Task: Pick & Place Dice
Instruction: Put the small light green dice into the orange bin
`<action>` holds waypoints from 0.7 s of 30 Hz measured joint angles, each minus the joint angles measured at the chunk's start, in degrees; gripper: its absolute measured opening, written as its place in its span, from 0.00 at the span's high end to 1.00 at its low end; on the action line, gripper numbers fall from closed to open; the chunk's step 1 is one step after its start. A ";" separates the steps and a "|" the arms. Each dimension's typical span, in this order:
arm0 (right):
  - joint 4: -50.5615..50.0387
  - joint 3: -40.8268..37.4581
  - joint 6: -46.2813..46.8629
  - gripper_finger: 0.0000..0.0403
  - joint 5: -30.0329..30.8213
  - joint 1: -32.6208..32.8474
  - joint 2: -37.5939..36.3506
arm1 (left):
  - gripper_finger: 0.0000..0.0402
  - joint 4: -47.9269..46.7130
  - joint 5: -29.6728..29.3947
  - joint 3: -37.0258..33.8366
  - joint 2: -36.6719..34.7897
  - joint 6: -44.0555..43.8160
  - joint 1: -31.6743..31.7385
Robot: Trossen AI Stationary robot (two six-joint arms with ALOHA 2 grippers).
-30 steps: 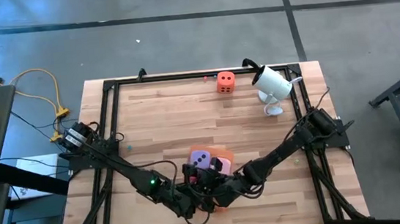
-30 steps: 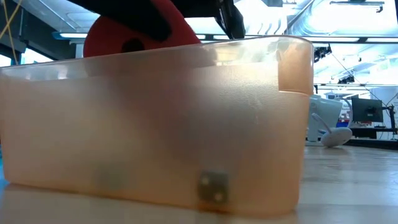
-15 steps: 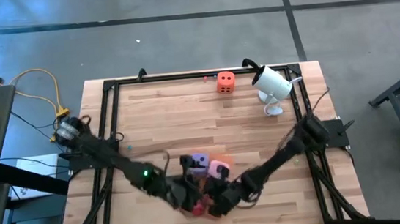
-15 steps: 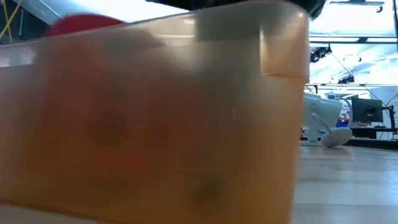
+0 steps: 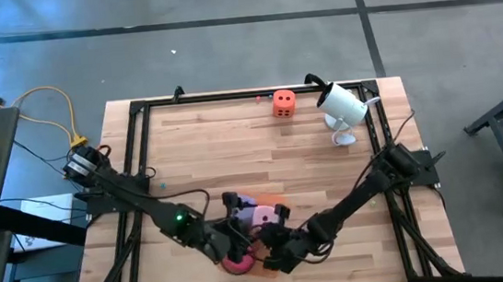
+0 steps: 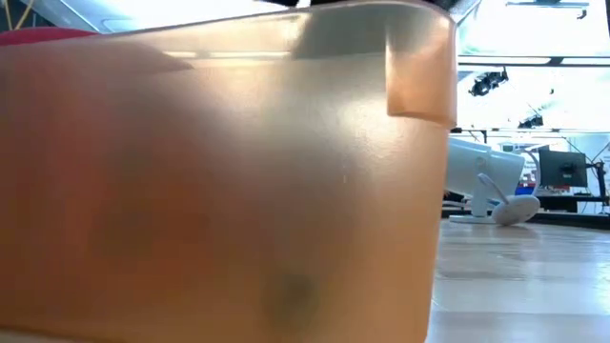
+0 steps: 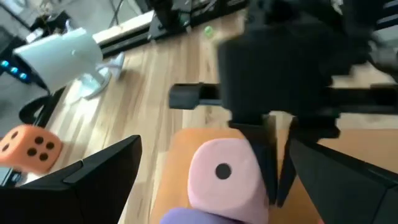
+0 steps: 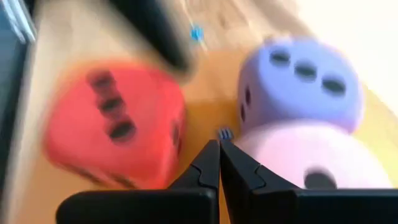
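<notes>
Both arms reach in from the left and right sides of the wooden table (image 5: 234, 152), meeting at the translucent orange container (image 6: 219, 181). Left gripper (image 5: 236, 244): fingers (image 7: 93, 180) spread wide apart, nothing between them that can be made out; it sits over the near-left part of the container. Right gripper (image 8: 219, 163): jaws pressed fully together, holding nothing, the tips lying between the red die and the pink die. Red die (image 8: 115, 121) shows a face with three dark pips; in the high view it appears at the container's near edge (image 5: 238, 263), just beside the left gripper. Pink die (image 7: 224, 174) rests inside the container with a single pip facing up, touching the purple die (image 8: 301, 81), which shows three pips on top. From above, the purple die (image 5: 244, 204) and pink die (image 5: 263, 216) lie side by side, partly covered by the arms. Orange die (image 5: 284, 103) stands alone at the far side of the table, well apart from the container and near the white camera (image 5: 343, 106), which stands at the far-right corner. In the low view the container wall fills most of the frame, its contents only vague shapes.
</notes>
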 joint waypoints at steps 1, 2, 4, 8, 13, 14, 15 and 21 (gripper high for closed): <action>-0.28 0.19 0.00 1.00 1.24 0.06 -0.65 | 0.00 0.10 0.36 0.00 -0.54 0.47 -0.34; -1.61 0.17 -0.08 1.00 2.62 0.41 -1.46 | 0.00 -0.13 0.51 0.00 -1.18 1.00 -0.65; -3.82 0.09 -0.48 1.00 5.06 0.92 -3.15 | 0.00 -1.76 1.30 -0.02 -2.78 2.06 -1.69; -9.26 0.12 1.52 1.00 8.33 2.01 -7.16 | 0.00 -7.42 10.30 -0.03 -6.84 2.17 -3.74; -18.97 0.21 8.28 0.97 6.22 2.64 -13.13 | 0.00 -17.15 22.38 -0.06 -11.98 -3.91 -4.78; -21.84 0.21 10.42 0.96 5.22 2.94 -14.13 | 0.00 -18.77 23.50 -0.07 -12.76 -5.65 -4.79; -24.24 0.19 13.35 0.94 3.52 3.04 -15.18 | 0.00 -20.61 23.58 -0.07 -13.53 -7.43 -4.78; -46.03 0.21 38.93 0.76 -14.46 4.45 -19.94 | 0.00 -29.06 23.62 -0.15 -15.06 -13.46 -5.23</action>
